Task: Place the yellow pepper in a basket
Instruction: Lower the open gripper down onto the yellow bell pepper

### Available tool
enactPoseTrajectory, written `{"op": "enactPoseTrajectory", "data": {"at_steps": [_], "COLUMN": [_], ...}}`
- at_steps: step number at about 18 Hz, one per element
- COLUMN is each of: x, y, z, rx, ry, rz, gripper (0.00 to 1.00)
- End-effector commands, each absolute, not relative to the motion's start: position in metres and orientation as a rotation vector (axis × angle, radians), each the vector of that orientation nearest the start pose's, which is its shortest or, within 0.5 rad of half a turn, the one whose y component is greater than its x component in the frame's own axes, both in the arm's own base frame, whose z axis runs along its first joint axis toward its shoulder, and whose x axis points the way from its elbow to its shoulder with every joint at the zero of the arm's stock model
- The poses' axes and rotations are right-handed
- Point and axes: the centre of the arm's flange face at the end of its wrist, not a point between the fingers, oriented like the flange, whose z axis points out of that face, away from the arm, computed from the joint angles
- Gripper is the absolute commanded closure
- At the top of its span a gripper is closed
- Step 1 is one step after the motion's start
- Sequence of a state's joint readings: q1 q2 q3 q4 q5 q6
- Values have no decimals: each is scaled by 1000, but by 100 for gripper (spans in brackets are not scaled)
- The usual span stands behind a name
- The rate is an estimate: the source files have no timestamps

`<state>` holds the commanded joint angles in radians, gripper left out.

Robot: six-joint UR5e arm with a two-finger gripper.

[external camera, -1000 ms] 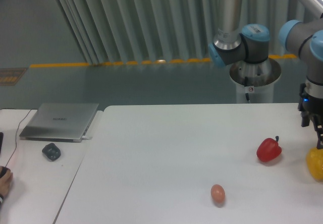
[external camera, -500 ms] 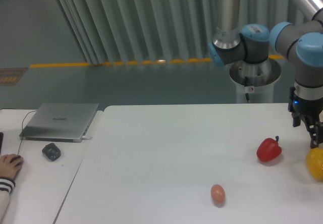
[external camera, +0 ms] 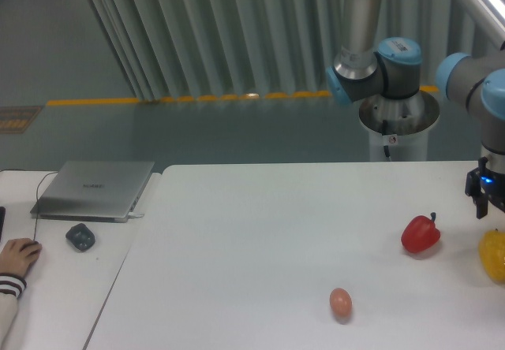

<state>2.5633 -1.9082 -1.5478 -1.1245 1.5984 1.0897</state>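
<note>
Counting two glossy peppers, one egg: yellow pepper (external camera: 494,255) sits at the surface's (external camera: 260,232) right edge, red pepper (external camera: 420,234) nearby, smooth egg (external camera: 340,302) apart. Fingers (external camera: 490,205) above; grip unclear.

A wall of grey vertical ribbed panels (external camera: 237,35) fills the back of the room, leaning slightly in the view. Below it lies a dull grey-green floor (external camera: 197,133), crossed by a yellow dashed line (external camera: 158,98) that runs from left to right. At the far left edge of the floor sits a brownish patterned patch (external camera: 17,118). A white table (external camera: 260,247) takes up the foreground, with a second white desk (external camera: 47,279) just beside it on the left. The light is even and soft.
</note>
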Motion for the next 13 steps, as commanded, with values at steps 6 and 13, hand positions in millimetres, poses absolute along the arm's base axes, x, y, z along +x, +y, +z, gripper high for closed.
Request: {"op": "enactPoseTrajectory", "data": {"at_steps": [6,13], "x": [-461,-467], "y": [450,454], "z": [347,326], "rx": [-3050,-3005], "ry": [-357,-617], "rz": [183,167], "gripper": [0,0]}}
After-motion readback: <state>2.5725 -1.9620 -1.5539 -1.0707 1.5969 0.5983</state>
